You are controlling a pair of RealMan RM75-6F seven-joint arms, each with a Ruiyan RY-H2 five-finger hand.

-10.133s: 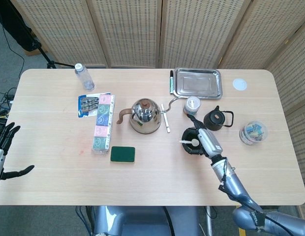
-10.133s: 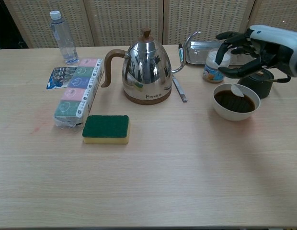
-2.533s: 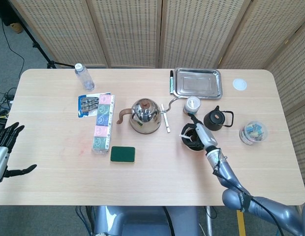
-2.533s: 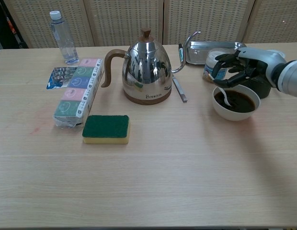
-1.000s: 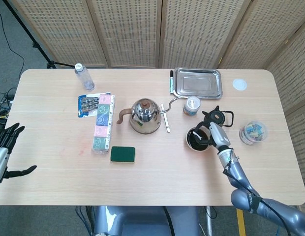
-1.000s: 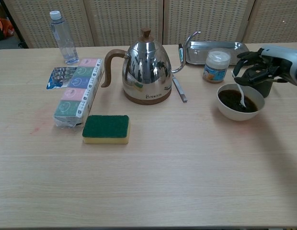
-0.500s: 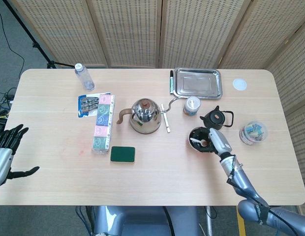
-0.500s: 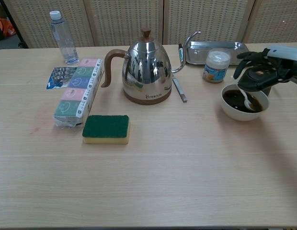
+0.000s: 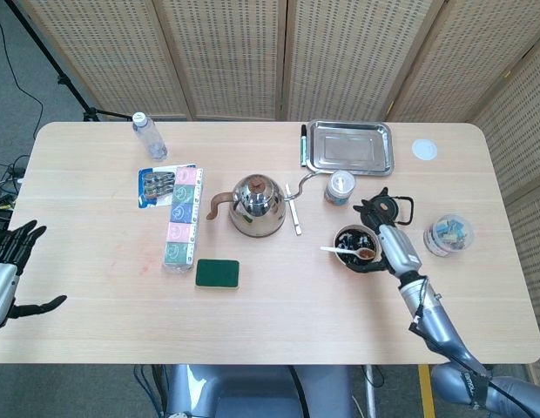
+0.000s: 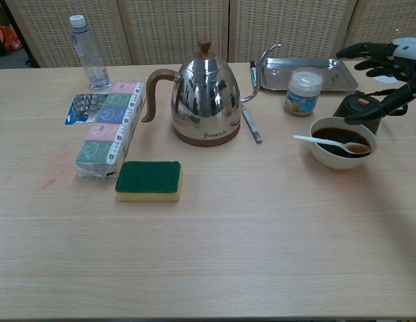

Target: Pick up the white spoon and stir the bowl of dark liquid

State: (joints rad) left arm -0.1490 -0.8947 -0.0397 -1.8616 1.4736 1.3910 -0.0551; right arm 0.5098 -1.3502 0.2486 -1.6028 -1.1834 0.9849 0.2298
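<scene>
The white bowl (image 9: pixel 347 237) (image 10: pixel 331 159) of dark liquid stands right of centre on the table. The white spoon (image 9: pixel 338 250) (image 10: pixel 321 141) lies in it, with its scoop in the liquid and its handle sticking out leftward over the rim. My right hand (image 9: pixel 395 247) (image 10: pixel 390 68) hovers just right of the bowl with fingers spread, holding nothing and off the spoon. My left hand (image 9: pixel 9 259) is at the far left table edge, fingers apart and empty; the chest view does not show it.
A small black teapot (image 9: pixel 381 209) (image 10: pixel 359 107) stands right behind the bowl, and a jar (image 9: pixel 341 185) (image 10: pixel 304 92) and steel tray (image 9: pixel 350 146) further back. The steel kettle (image 9: pixel 257 206) (image 10: pixel 204 94) stands left of the bowl. A green sponge (image 10: pixel 148 180) and tea boxes (image 10: pixel 109 127) lie further left.
My right hand has let go of the spoon and moved away to the right. The spoon now rests in the bowl with its handle tipped out to the left.
</scene>
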